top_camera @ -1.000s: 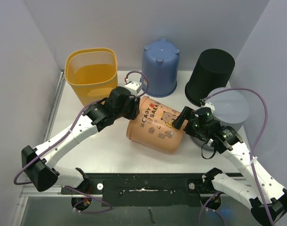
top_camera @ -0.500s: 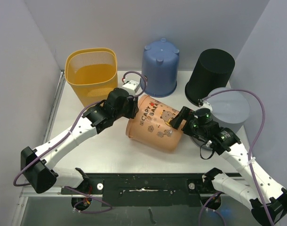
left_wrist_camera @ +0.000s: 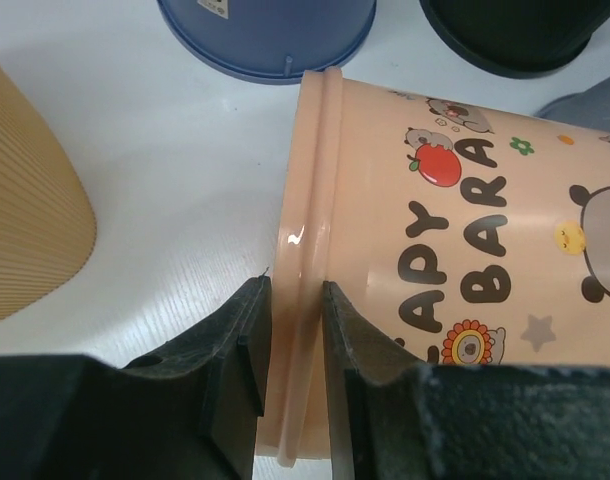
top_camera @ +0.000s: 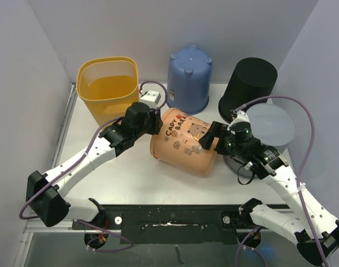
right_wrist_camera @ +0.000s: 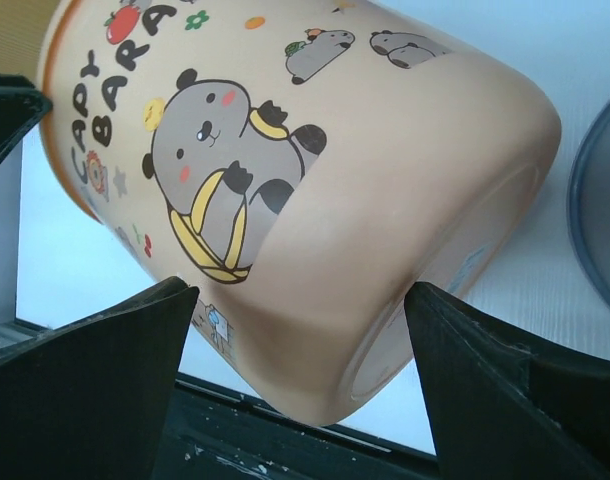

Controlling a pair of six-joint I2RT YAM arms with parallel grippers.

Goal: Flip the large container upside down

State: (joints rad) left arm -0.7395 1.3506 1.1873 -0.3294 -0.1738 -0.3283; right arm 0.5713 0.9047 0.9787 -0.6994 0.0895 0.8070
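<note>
- Pinching the rolled rim of the peach container [left_wrist_camera: 415, 230], my left gripper [left_wrist_camera: 290, 345] has its fingers nearly together with the lip caught between them.
- My right gripper [right_wrist_camera: 300, 295] is spread wide, straddling the base end; I cannot tell whether the pads press.
- I judge it light, thin plastic: stiff at the rim, smooth and likely slippery on the wall. Rim and base edge are the holds.
- It lies on its side mid-table [top_camera: 130, 178], mouth toward the left edge, base toward the right.
</note>
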